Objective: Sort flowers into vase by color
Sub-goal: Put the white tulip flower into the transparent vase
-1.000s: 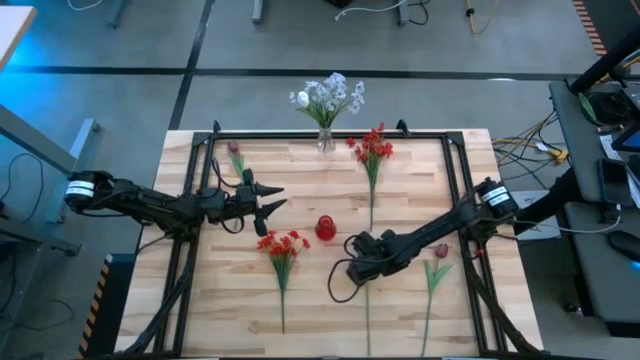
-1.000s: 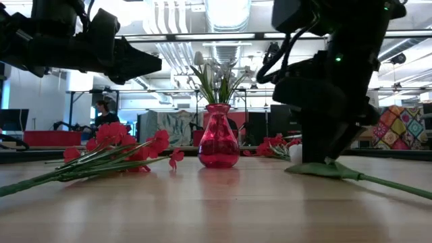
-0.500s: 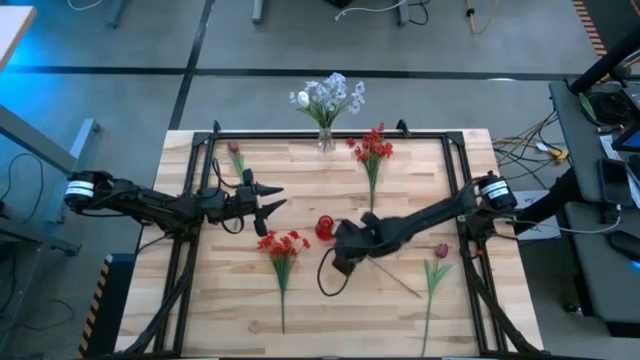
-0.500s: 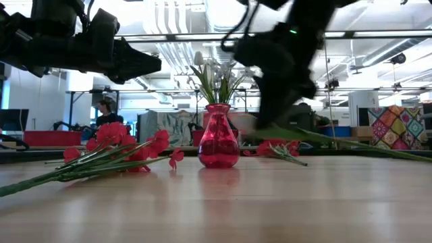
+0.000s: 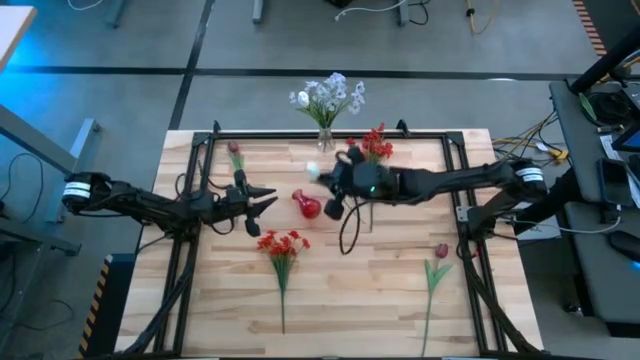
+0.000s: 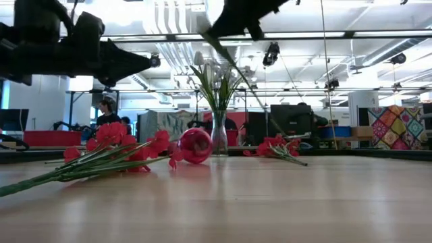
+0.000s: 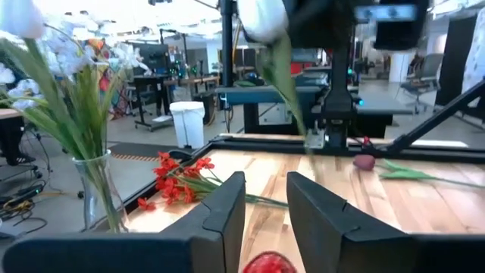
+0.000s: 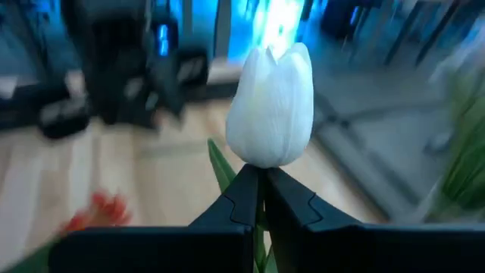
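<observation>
My right gripper point(image 5: 330, 178) is raised over the middle of the table's far half, shut on a white tulip point(image 8: 271, 106). The bud point(image 5: 312, 170) sticks out past its fingertips. The small red vase point(image 5: 305, 205) lies on its side on the table, just near-left of that gripper; it also shows in the low view point(image 6: 196, 145). My left gripper point(image 5: 266, 196) is open and empty, raised, left of the red vase. A clear vase point(image 5: 326, 140) with white and pale-blue flowers point(image 5: 328, 95) stands at the far edge. My right gripper pinches the white tulip's stem right below the bud point(image 8: 261, 168) between its two fingers. The fingers point(image 8: 292, 208) come about level from the table's right. The tulip is lifted clear, bud forward, and its stem point(image 6: 253, 94) slants down behind the gripper.
A red cluster point(image 5: 372, 150) lies right of the clear vase, another point(image 5: 282, 245) in the near middle. A dark pink tulip point(image 5: 235, 152) lies at the far left, another point(image 5: 438, 255) at the near right. A black frame point(image 5: 455, 170) borders the wooden table.
My right gripper has risen from the near middle and gone toward the far edge and left, carrying the white tulip up off the table. The red vase, upright before, has tipped onto its side and shifted toward the far left.
</observation>
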`<action>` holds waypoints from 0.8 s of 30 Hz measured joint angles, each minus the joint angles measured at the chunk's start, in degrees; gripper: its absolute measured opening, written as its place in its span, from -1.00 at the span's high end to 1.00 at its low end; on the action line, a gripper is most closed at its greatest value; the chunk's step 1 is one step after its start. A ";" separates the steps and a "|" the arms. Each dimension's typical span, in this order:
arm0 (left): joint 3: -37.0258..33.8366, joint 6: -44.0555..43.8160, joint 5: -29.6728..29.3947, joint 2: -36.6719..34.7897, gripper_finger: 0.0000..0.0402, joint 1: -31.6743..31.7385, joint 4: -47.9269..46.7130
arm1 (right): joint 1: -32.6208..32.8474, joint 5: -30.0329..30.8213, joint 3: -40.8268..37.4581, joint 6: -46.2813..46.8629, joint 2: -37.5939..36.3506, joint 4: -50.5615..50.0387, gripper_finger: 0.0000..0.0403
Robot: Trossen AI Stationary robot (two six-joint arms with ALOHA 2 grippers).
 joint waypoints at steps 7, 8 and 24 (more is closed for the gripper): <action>-1.48 -0.03 0.01 -1.19 0.61 0.00 1.79 | -5.27 -5.86 -0.20 -13.76 -1.48 15.98 0.94; -1.49 -0.03 0.01 -1.26 0.61 -0.01 2.04 | -6.15 -7.50 -0.22 -15.42 -1.23 18.83 0.94; -1.52 -0.10 0.04 -1.29 0.61 -0.01 2.24 | -21.98 -25.40 -0.87 -25.69 -0.18 42.52 0.94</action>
